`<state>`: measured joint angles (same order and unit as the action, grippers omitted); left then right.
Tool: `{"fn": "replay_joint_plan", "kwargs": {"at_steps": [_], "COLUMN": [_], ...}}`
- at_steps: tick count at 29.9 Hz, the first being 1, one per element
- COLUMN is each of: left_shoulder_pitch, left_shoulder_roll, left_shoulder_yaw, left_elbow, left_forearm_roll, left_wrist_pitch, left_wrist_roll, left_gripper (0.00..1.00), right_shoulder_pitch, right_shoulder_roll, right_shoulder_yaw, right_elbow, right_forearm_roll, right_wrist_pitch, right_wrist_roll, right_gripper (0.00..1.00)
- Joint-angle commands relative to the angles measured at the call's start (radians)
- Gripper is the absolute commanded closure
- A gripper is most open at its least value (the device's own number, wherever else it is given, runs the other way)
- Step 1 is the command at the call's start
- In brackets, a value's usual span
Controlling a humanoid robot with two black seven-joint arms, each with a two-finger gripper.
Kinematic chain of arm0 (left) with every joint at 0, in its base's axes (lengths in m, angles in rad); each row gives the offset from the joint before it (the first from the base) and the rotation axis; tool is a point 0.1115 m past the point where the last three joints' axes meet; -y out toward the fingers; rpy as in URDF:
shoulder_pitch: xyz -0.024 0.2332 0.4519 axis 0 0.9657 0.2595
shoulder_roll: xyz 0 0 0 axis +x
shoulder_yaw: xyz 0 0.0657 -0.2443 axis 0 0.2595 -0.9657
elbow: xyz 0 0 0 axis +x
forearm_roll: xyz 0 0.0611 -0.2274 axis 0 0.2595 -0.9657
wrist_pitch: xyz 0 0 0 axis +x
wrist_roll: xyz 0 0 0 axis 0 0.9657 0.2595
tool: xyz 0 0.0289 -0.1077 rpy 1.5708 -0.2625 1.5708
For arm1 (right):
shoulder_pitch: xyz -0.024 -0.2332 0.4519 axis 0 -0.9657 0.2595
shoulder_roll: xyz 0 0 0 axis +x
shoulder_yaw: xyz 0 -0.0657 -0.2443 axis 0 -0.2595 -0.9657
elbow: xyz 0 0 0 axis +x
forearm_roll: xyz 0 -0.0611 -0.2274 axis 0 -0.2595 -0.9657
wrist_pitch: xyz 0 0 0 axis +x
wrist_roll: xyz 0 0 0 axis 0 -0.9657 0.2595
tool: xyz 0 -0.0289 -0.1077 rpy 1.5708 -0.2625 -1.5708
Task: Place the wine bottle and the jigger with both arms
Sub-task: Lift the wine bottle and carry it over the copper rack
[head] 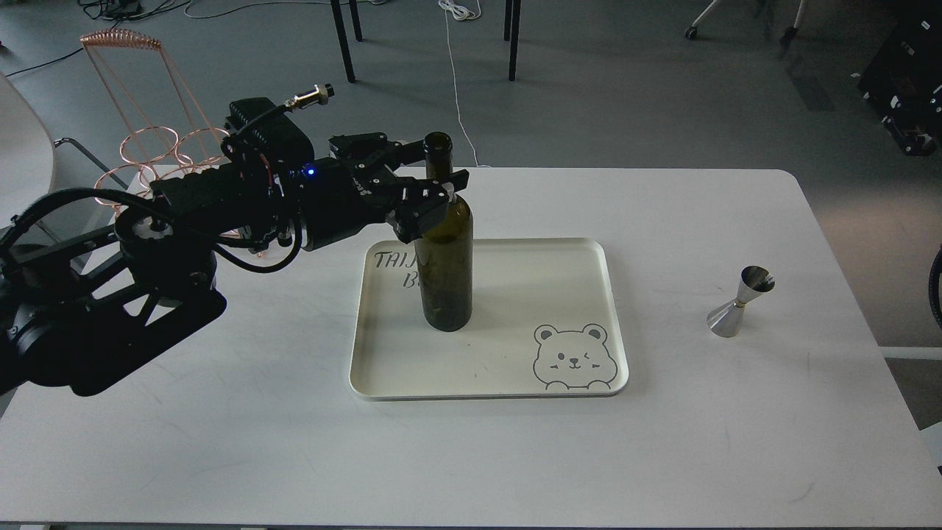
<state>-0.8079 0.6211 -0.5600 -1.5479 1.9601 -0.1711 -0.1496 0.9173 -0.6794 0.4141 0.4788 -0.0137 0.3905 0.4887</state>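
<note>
The dark green wine bottle (445,272) stands upright on the left part of a cream tray (614,309) with a bear drawing. My left gripper (434,163) reaches in from the left at neck height. It is closed on the bottle, with one finger behind the neck and one finger (441,188) in front of it at the shoulder. The steel jigger (739,302) stands upright on the white table (221,427), to the right of the tray and apart from it. My right gripper is out of view.
A copper wire rack (147,140) stands on the table's far left corner, behind my left arm. Chair and table legs (342,40) stand on the floor beyond the far edge. A dark sliver (937,287) shows at the right border.
</note>
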Motion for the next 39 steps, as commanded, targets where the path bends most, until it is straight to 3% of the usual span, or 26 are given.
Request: {"fn": "replay_joint_plan", "kwargs": {"at_steps": [1,8,12,19,22,27,30,39], "left_shoulder_pitch": [0.001,-0.005,-0.011,-0.102,-0.155,-0.182,-0.191,-0.195], "left_shoulder_roll": [0.006,0.035,0.055,0.245,0.311,0.328,0.330,0.328], "left_shoulder_yaw": [0.003,-0.018,-0.076,-0.080,-0.064,-0.061,-0.058,-0.015], "left_elbow": [-0.004,-0.034,-0.037,-0.020,0.040,0.248,0.343,0.381], "left_forearm_roll": [-0.001,-0.016,-0.107,-0.288,-0.308,-0.297,-0.296,-0.294], "left_wrist_pitch": [-0.001,0.008,0.015,0.013,0.013,0.012,0.012,0.013], "left_wrist_roll": [0.001,-0.002,0.005,-0.008,-0.025,-0.039,-0.079,-0.096], "left_gripper": [0.75,0.88,0.88,0.88,0.88,0.89,0.89,0.89], "right_shoulder_pitch": [0.000,0.003,0.009,0.012,0.012,0.012,0.014,0.028], "right_shoulder_roll": [0.000,-0.006,-0.011,-0.012,-0.012,-0.011,-0.012,-0.014], "right_shoulder_yaw": [0.000,0.000,-0.002,-0.002,-0.002,-0.002,-0.002,-0.002], "right_elbow": [0.000,-0.003,-0.003,-0.002,-0.002,-0.002,-0.002,-0.002], "right_forearm_roll": [-0.002,-0.003,-0.003,-0.005,-0.005,-0.005,-0.005,-0.009], "right_wrist_pitch": [-0.001,-0.001,0.001,0.001,0.001,0.001,0.001,0.001], "right_wrist_roll": [0.000,0.000,0.000,0.000,0.000,0.000,0.000,0.000], "right_gripper": [0.03,0.03,0.03,0.03,0.03,0.03,0.03,0.03]}}
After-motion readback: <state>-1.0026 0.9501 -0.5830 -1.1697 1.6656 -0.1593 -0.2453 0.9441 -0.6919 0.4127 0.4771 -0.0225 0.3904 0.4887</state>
